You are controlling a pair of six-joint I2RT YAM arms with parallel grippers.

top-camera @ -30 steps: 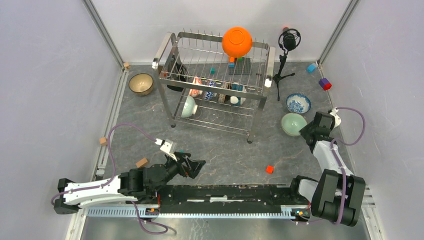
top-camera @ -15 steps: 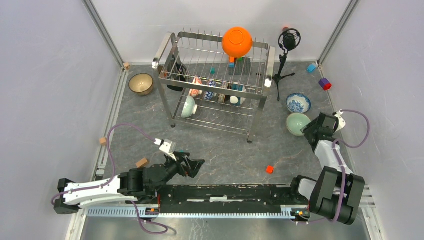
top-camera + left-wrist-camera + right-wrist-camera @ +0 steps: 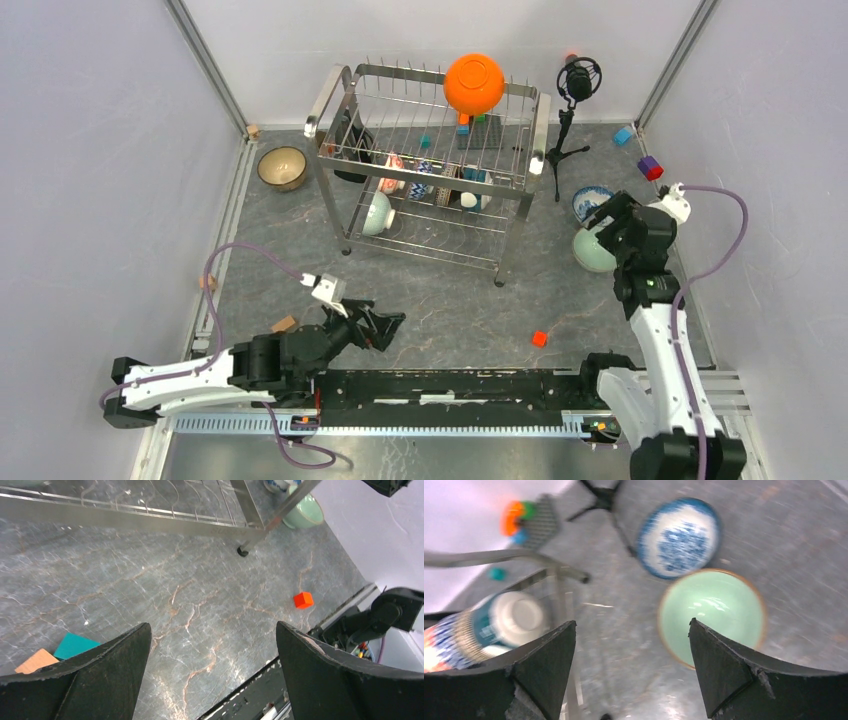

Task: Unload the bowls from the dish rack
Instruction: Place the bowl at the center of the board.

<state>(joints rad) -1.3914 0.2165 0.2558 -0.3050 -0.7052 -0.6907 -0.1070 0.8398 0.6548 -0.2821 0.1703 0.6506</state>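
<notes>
The dish rack (image 3: 326, 105) stands at the back centre. An orange bowl (image 3: 474, 83) sits on its top tier. A pale green bowl (image 3: 377, 213) and patterned bowls (image 3: 420, 180) stand in its lower tier. On the table lie a brown-gold bowl (image 3: 282, 167), a blue-and-white bowl (image 3: 679, 537) and a pale green bowl (image 3: 711, 612). My right gripper (image 3: 612, 215) hovers open above these last two, holding nothing. My left gripper (image 3: 385, 325) is open and low over bare table near the front.
A black microphone stand (image 3: 570, 110) is right of the rack. Small blocks lie about: orange (image 3: 539, 338), purple and red (image 3: 650, 167), blue (image 3: 622, 135), wooden (image 3: 284, 324). The rack's front leg (image 3: 243, 551) stands ahead of my left gripper.
My right gripper has opened, let go of the pale green bowl on the table, then risen and moved farther back over it. The left arm has barely shifted.
</notes>
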